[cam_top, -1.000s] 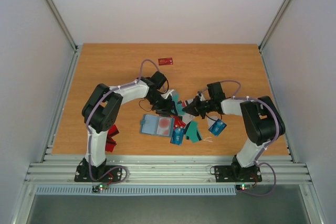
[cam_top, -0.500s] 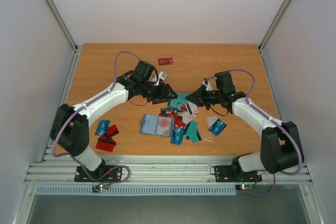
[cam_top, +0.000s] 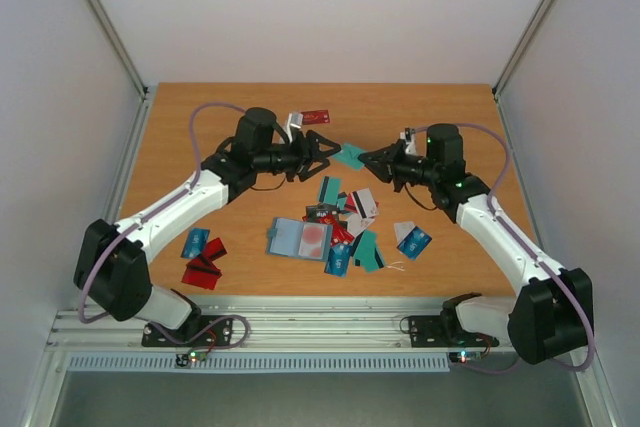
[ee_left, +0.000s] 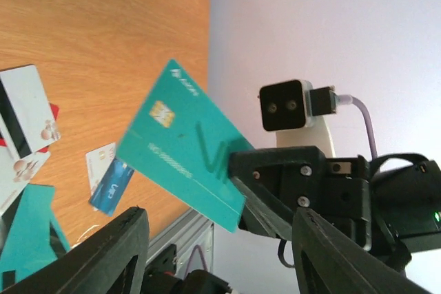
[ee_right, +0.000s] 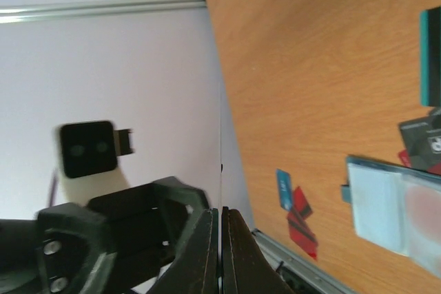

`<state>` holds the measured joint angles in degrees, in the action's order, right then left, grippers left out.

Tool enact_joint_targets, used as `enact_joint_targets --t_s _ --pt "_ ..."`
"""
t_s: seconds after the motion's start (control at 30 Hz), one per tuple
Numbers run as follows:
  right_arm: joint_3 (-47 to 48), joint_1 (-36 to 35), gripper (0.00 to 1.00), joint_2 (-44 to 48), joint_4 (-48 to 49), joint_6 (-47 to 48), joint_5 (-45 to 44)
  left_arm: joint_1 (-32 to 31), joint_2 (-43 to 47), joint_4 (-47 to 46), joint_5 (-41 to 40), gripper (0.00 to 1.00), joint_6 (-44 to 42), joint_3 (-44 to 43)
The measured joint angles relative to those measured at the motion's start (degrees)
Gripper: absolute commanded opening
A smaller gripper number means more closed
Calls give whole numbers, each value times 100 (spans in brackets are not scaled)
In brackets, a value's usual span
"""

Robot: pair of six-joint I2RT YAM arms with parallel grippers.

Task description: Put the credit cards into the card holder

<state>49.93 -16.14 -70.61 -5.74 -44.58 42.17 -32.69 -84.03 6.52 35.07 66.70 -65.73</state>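
Note:
My right gripper is shut on a teal credit card and holds it in the air above the far middle of the table. In the left wrist view that card faces the camera, pinched at its right edge by the right fingers. My left gripper stands open just left of the card, with nothing between its fingers. The card holder lies open on the table, light blue-grey pockets up, with a red card in one pocket. More credit cards lie piled to its right.
A red card lies alone near the far edge. Blue and red cards sit at the front left, and a blue and white pair at the right. A metal rail runs along the near edge.
Both arms have stretched out and moved from over the pile to the far middle of the table. The right gripper brought the teal card up with it. The left jaws have opened wider.

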Motion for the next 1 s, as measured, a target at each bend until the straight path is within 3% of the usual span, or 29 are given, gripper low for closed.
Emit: enact_joint_targets --t_s 0.3,0.4,0.57,0.7,0.73,0.77,0.83,0.87,0.93,1.0 --pt "210 -70 1 291 417 -658 -179 0 -7 -1113 -63 51 743 293" --pt "221 -181 1 291 581 -828 -238 0 -48 -1521 -59 42 951 326" --pt "221 -361 1 291 798 -994 -367 0 -79 -2052 -87 16 1233 341" --pt "227 -411 1 291 968 -1088 -448 0 -79 -2203 -142 0 1368 389" --pt "232 -420 7 291 1008 -1099 -476 4 -79 -2223 -151 0 1388 404" --pt "234 -426 20 291 1010 -1104 -487 7 -79 -2275 -157 0 1405 411" --pt "234 -437 62 282 1047 -1130 -481 13 -76 -2354 -166 0 1429 415" --pt "240 -444 73 271 1040 -1086 -431 24 -76 -2387 -168 0 1429 415" --pt "319 -450 84 208 966 -951 -234 46 -76 -2415 -131 0 1429 415" --pt "584 -426 85 109 479 -518 13 81 -76 -2417 4 0 1427 415"
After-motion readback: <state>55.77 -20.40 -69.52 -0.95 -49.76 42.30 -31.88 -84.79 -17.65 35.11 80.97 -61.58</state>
